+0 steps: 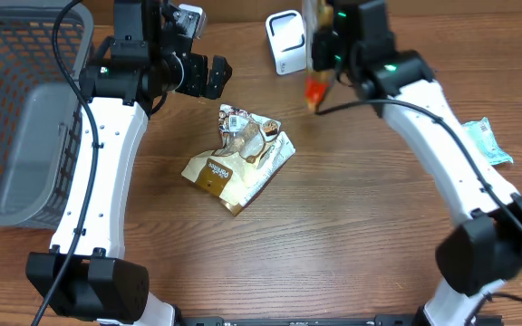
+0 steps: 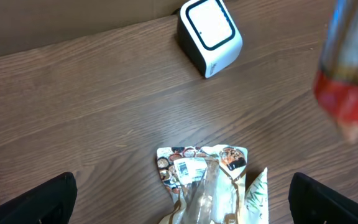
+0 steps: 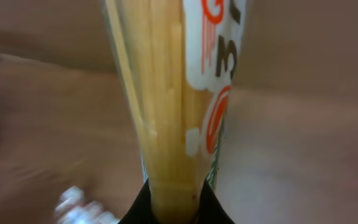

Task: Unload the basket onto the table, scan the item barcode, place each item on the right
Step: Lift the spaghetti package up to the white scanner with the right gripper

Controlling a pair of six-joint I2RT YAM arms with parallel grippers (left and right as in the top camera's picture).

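Brown wood-grain desk (image 1: 352, 235); grey plastic mesh basket (image 1: 16, 118) at left edge. Crumpled brown-and-white snack pouch (image 1: 240, 158) mid-desk; my left tool (image 1: 205, 77) above it, spread wide, empty. My right tool (image 3: 176, 205) pinching long clear spaghetti pack with red end (image 3: 166, 93), lifted just right of small white box scanner (image 1: 285, 43). Pickup done, I judge; barcode not visible, presenting it to scanner left.

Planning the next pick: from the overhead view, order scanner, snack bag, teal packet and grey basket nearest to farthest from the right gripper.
1. Scanner, just beside the right gripper.
2. Snack bag, table centre.
3. Teal packet, right edge.
4. Grey basket, far left.
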